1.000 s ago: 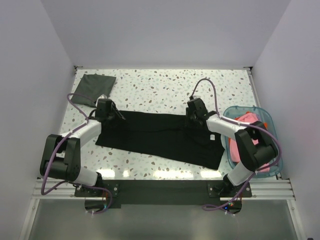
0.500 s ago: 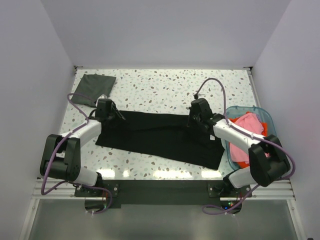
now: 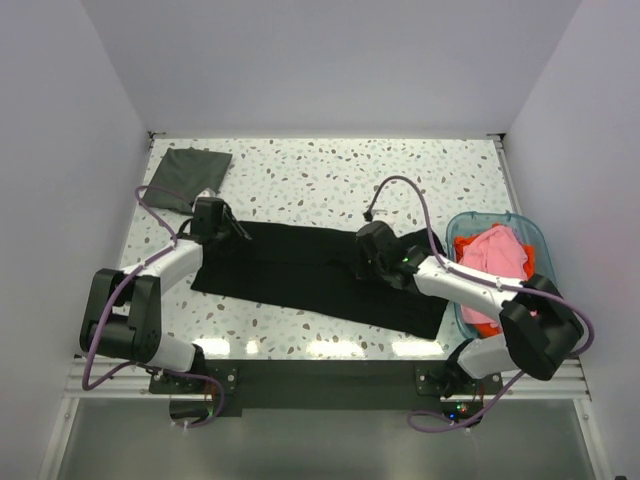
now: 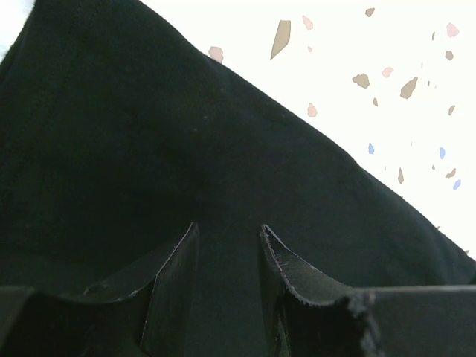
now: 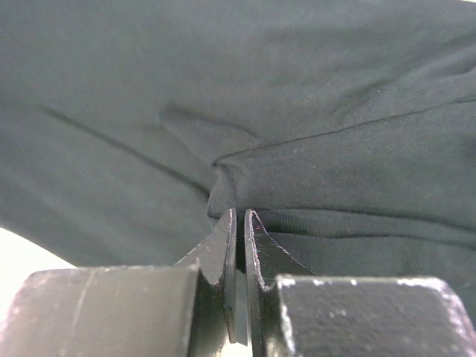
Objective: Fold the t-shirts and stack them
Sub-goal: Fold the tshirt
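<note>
White speckled table point(image 3: 330, 175) carries a black shirt point(image 3: 290, 268), which lies spread flat across the near middle, from left to right. Over its far left corner is the left gripper point(image 3: 236, 230). Its fingers point(image 4: 175, 282) stand apart, with the cloth under them and nothing between them. Near the middle of the shirt, the right gripper point(image 3: 362, 262) pinches a small raised fold of the black cloth between its closed fingers point(image 5: 223, 245). A grey shirt point(image 3: 185, 175) lies folded in the far left corner of the table, apart from the black one. At the right edge a blue basket point(image 3: 537, 236) holds a pink shirt point(image 3: 495, 252) and an orange shirt point(image 3: 482, 322).
</note>
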### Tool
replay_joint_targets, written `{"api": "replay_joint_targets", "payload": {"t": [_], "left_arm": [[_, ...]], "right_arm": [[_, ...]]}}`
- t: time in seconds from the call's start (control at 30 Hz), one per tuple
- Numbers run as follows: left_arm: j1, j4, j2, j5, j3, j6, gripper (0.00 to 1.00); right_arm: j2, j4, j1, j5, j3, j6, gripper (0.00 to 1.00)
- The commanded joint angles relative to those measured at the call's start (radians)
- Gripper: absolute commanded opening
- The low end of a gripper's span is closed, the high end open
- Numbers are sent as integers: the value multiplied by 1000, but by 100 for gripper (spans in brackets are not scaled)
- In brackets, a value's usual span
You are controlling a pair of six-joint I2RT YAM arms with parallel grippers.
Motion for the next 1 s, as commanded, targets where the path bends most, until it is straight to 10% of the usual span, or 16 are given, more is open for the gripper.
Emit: {"api": "replay_joint_targets", "payload": {"t": [0.0, 0.23, 0.57, 0.97], "left_arm": [[-4, 42, -30, 27, 3, 31, 42], [-13, 65, -27, 61, -9, 46, 45], [-93, 74, 31, 47, 59, 32, 45], [-88, -123, 175, -165, 283, -18, 45]], "right_arm": [[31, -21, 73, 102, -6, 61, 2], [-97, -179, 92, 257, 13, 55, 59], [-232, -435, 3, 445, -47, 127, 61], [-110, -195, -308, 308, 34, -17, 61]]}}
